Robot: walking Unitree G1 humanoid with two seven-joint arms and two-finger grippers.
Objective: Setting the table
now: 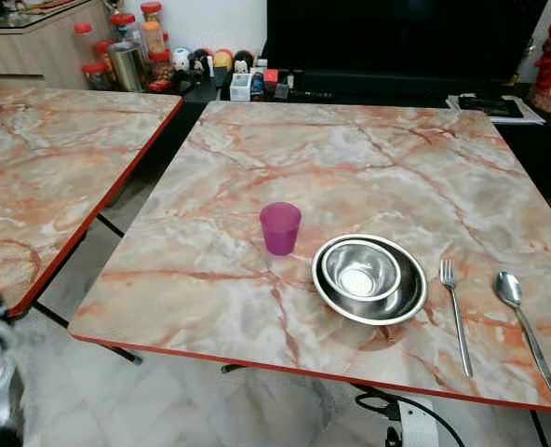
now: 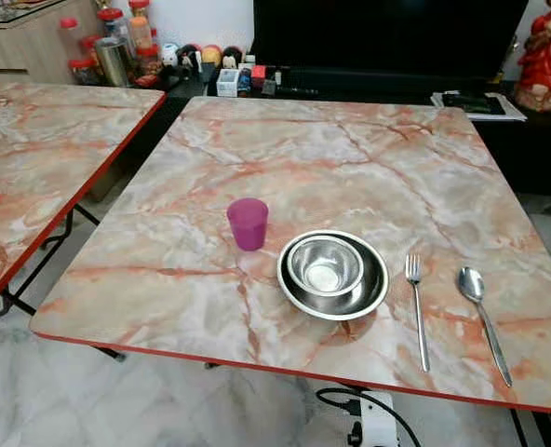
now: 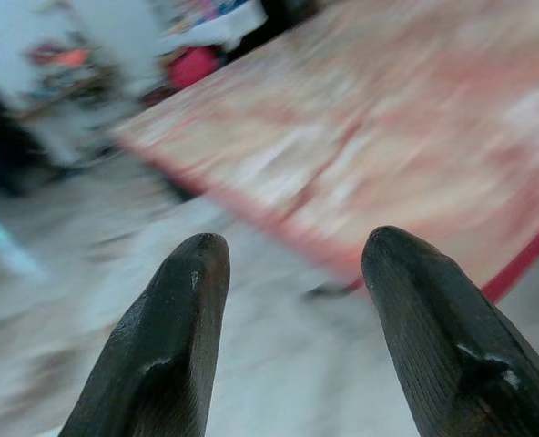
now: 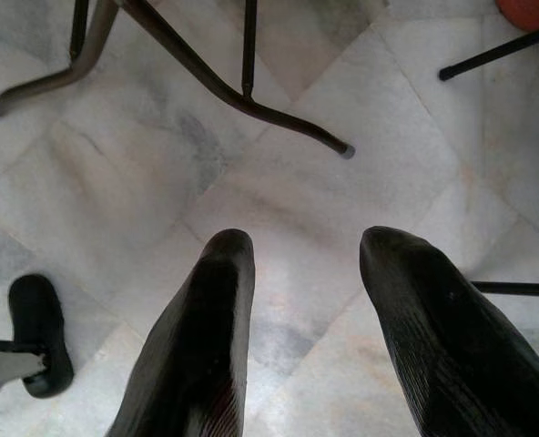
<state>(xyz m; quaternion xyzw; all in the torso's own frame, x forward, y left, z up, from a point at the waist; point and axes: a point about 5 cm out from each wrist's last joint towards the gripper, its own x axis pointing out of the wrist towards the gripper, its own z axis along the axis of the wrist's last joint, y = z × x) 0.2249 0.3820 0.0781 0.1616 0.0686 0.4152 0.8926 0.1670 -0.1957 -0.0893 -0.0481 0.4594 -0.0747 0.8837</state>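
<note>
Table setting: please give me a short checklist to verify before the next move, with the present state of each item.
1. Cup upright, left of bowls: ok.
2. Small bowl nested inside big bowl: ok.
3. Fork right of bowls, apart from them: ok.
4. Spoon right of fork, not touching it: ok.
5. Left tool open, empty: ok.
6. Right tool open, empty, above the floor: ok.

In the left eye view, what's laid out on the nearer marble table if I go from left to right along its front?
Small purple plastic cup → small steel bowl nested in a wider steel bowl → steel fork → steel spoon.
</note>
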